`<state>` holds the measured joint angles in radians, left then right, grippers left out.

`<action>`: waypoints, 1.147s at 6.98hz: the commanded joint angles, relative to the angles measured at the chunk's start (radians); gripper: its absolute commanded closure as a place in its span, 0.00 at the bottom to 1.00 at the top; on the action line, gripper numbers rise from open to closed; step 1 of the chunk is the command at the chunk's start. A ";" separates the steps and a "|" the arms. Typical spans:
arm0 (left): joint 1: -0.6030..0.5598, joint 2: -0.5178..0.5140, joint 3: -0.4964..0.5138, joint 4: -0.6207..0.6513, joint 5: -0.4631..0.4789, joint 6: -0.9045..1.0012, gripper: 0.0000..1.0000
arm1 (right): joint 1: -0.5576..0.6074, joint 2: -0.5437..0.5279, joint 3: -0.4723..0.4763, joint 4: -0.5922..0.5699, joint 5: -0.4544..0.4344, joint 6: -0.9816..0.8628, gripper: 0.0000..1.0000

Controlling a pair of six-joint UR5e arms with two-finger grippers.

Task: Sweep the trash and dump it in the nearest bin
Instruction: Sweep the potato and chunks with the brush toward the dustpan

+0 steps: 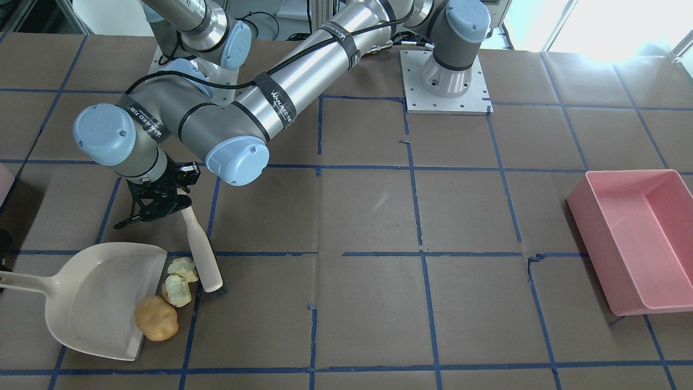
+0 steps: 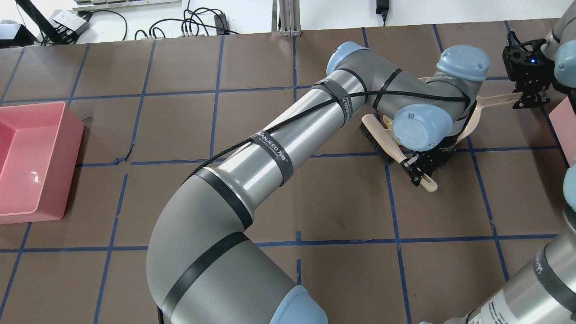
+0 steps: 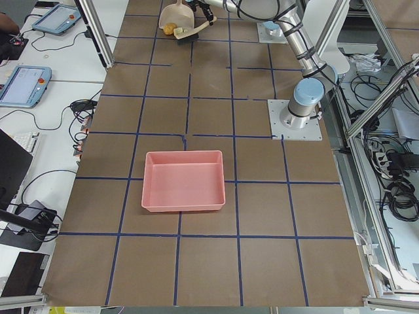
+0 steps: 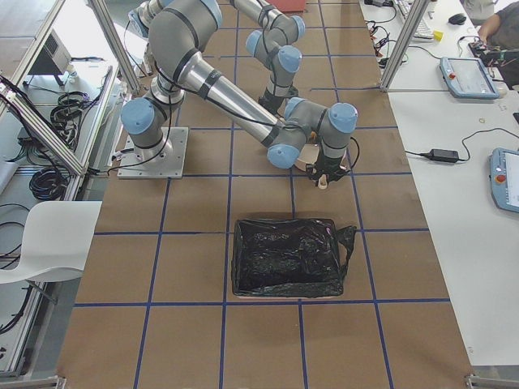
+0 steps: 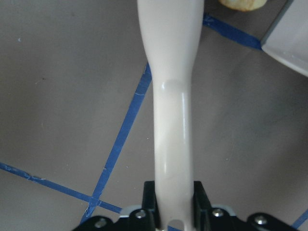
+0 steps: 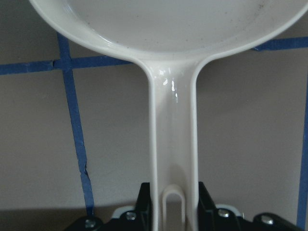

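1. Dustpan (image 1: pixel 97 298): a smooth cream plastic scoop with a rounded back, a straight lip and a long thin handle. It sits at 8 o'clock in the front view, on the table (image 1: pixel 368 216), which is covered in brown paper gridded with blue tape (image 1: pixel 417 206). Its mouth faces 3 o'clock.
2. Trash (image 1: pixel 177 291): three lumps lie on the table along the pan's lip, on its 3 o'clock side.
   - A rounded, matte orange-brown potato (image 1: pixel 156 318) touches the lip.
   - Two smaller, ragged pale yellow-white chunks (image 1: pixel 183 268) sit at the potato's 12 to 1 o'clock, just off the lip.
3. Brush (image 1: pixel 203 254): a cream plastic handle that flares towards a head of short dark bristles. The head is down on the table, just beside the chunks at their 3 o'clock.
4. Left gripper (image 5: pixel 174 197): its black fingers are clamped on the end of the brush handle.
5. Right gripper (image 6: pixel 174 202): its fingers are clamped on the end of the dustpan handle.
6. Bin (image 1: pixel 4 181): only a pale pink sliver shows, at the 9 o'clock edge of the front view. Its contents are out of sight.
7. Tub (image 1: pixel 639 238): a deeper pink, glossy plastic rectangle with sloping walls, at 3 o'clock, well apart from the pan. Its smooth floor is in view.
8. Box (image 4: pixel 288 258): in the right side view it is lined with crumpled black plastic. I cannot tell whether this is the bin.
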<state>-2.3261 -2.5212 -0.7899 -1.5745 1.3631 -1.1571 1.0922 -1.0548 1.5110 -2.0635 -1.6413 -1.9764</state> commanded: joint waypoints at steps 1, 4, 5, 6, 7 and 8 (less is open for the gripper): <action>-0.007 -0.031 -0.002 0.062 0.007 0.013 1.00 | 0.000 -0.001 0.000 -0.001 -0.002 0.001 0.99; -0.022 -0.025 0.001 0.062 -0.002 0.187 1.00 | 0.000 -0.001 0.000 -0.001 -0.002 0.001 0.99; -0.024 -0.024 0.001 0.068 -0.002 0.223 1.00 | 0.000 0.001 0.000 -0.003 0.000 0.001 0.99; -0.024 -0.019 0.001 0.068 -0.002 0.241 1.00 | 0.000 0.002 0.000 -0.004 0.000 0.001 0.99; -0.024 -0.016 0.003 0.068 -0.001 0.304 1.00 | 0.000 0.001 0.000 -0.009 -0.002 0.001 0.99; -0.025 -0.013 0.003 0.070 0.004 0.414 1.00 | 0.000 0.004 0.000 -0.012 0.000 0.004 0.99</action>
<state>-2.3502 -2.5382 -0.7874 -1.5062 1.3627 -0.8521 1.0922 -1.0529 1.5110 -2.0714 -1.6421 -1.9751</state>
